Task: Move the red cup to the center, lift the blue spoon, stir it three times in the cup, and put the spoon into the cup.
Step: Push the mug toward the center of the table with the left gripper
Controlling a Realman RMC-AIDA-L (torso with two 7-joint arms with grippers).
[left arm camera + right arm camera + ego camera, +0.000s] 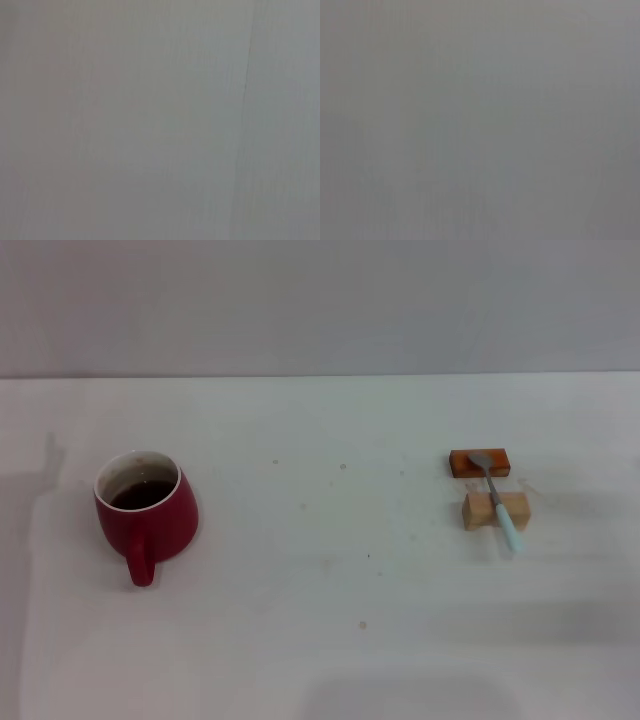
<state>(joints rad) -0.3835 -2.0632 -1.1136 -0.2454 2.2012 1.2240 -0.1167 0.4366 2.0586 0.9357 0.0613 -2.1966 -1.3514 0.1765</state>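
The red cup stands upright on the white table at the left in the head view, its loop handle pointing toward me. Its inside is white with a dark brown liquid in it. The blue spoon lies at the right, its grey bowl resting on a small orange-brown block and its neck across a pale wooden block, with the light-blue handle pointing toward me. Neither gripper shows in any view. Both wrist views show only a blank grey surface.
The white table runs back to a grey wall. A few small specks mark its surface between the cup and the spoon. A faint shadow falls on the table at the far left.
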